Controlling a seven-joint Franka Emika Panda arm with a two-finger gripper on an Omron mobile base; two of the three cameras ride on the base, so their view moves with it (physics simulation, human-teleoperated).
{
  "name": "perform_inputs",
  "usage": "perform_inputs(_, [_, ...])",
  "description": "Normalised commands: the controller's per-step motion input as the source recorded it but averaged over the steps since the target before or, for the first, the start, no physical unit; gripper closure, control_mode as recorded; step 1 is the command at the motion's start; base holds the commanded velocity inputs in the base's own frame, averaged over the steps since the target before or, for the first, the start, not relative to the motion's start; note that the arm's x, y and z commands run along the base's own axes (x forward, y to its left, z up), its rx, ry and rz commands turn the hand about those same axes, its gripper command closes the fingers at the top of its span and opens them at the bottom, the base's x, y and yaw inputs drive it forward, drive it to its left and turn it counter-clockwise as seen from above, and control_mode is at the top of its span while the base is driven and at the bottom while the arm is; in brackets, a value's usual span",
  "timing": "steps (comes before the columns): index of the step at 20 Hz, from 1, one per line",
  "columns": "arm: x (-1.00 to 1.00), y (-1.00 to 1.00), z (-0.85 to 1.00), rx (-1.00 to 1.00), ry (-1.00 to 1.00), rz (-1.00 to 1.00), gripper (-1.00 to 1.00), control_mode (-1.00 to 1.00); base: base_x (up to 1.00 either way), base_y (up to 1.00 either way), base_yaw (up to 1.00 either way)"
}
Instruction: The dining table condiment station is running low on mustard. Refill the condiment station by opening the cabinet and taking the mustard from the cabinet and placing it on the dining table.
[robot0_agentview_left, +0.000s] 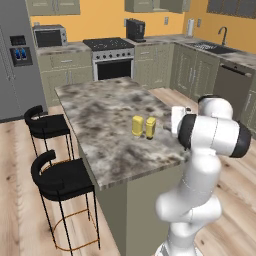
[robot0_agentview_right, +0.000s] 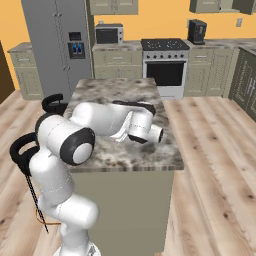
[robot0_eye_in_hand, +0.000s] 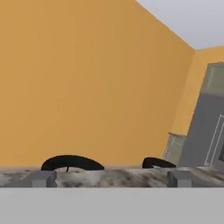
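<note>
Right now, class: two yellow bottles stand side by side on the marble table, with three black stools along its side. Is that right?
Not quite. The left base view shows two black stools beside the marble table, not three. The two yellow bottles do stand side by side on it.

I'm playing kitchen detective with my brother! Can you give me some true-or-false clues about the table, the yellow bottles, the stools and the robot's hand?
1. Two small yellow bottles stand side by side on the marble table. True.
2. The robot's hand is squeezing one of the bottles. False: its fingers are spread open with nothing between them.
3. Two black stools stand along one side of the table. True.
4. The stove stands on the table. False: it is against the orange back wall, between the low cupboards.
5. A sink with a tap is set in the counter at the far right of the left base view. True.
</note>
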Motion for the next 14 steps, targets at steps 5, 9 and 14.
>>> perform_inputs(5, [-0.99,0.58,0.49,-0.33,-0.17,0.07,-1.00,-1.00,0.00,0.00,0.00])
perform_inputs(9, [-0.78,0.62,0.63,-0.28,-0.25,0.11,-1.00,-1.00,0.00,0.00,0.00])
perform_inputs(14, [-0.66,0.48,0.53,-0.28,-0.36,0.04,-1.00,-1.00,0.00,0.00,0.00])
